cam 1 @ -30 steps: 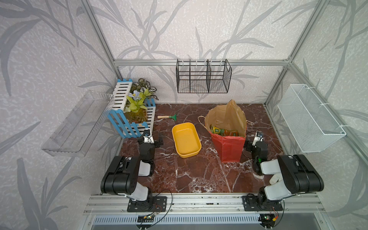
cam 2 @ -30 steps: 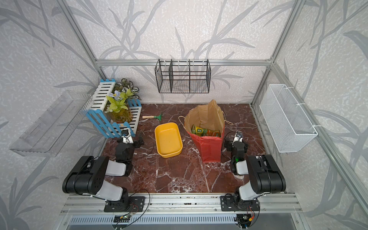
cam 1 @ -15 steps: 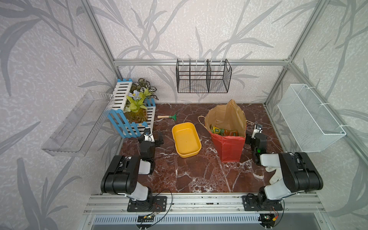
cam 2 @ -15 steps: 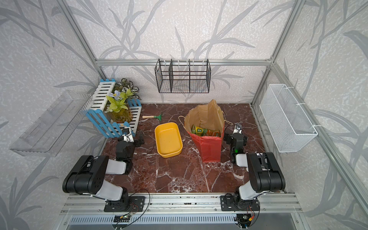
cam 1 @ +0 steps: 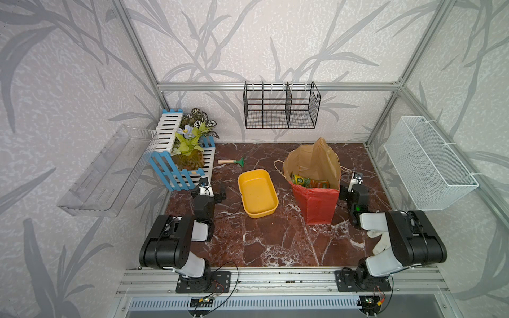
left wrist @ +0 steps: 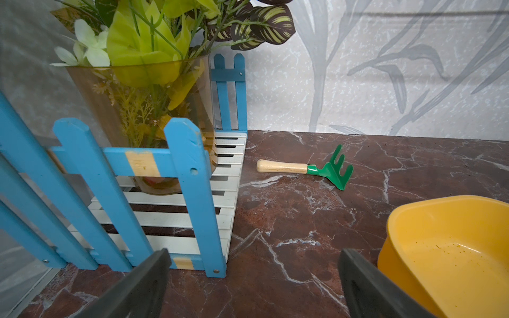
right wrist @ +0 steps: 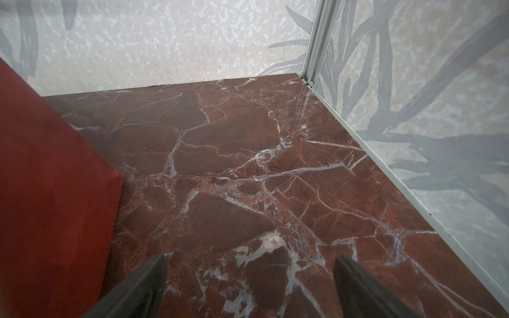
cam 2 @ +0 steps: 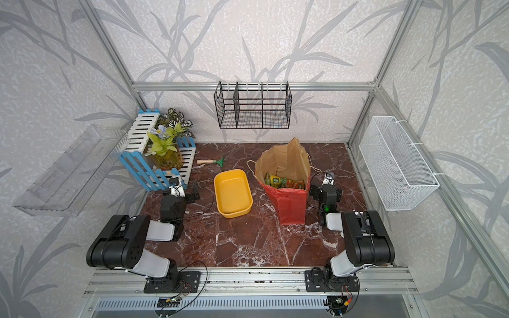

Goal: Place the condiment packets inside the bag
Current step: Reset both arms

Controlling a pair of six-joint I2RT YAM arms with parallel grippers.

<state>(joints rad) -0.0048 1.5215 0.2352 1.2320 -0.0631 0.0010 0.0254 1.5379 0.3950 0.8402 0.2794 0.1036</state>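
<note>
**Red paper bag (cam 1: pixel 316 203) upright, condiment packets (cam 1: pixel 308 182) inside**

Brown within, the bag stands on the marble table (cam 1: pixel 275 242), long axis vertical, mouth facing up; the condiment packets lie inside it, long sides across its width; the right gripper (right wrist: pixel 250 271), just beside its red wall, is spread wide and empty; the left gripper (left wrist: pixel 253 272), near the yellow tray (cam 1: pixel 257 192), likewise.

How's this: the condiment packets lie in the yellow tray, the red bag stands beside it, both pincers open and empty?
One thing is off: both top views show the condiment packets inside the red bag; the yellow tray holds nothing. The rest stands: bag beside tray, left pincer and right pincer open and empty.
</note>
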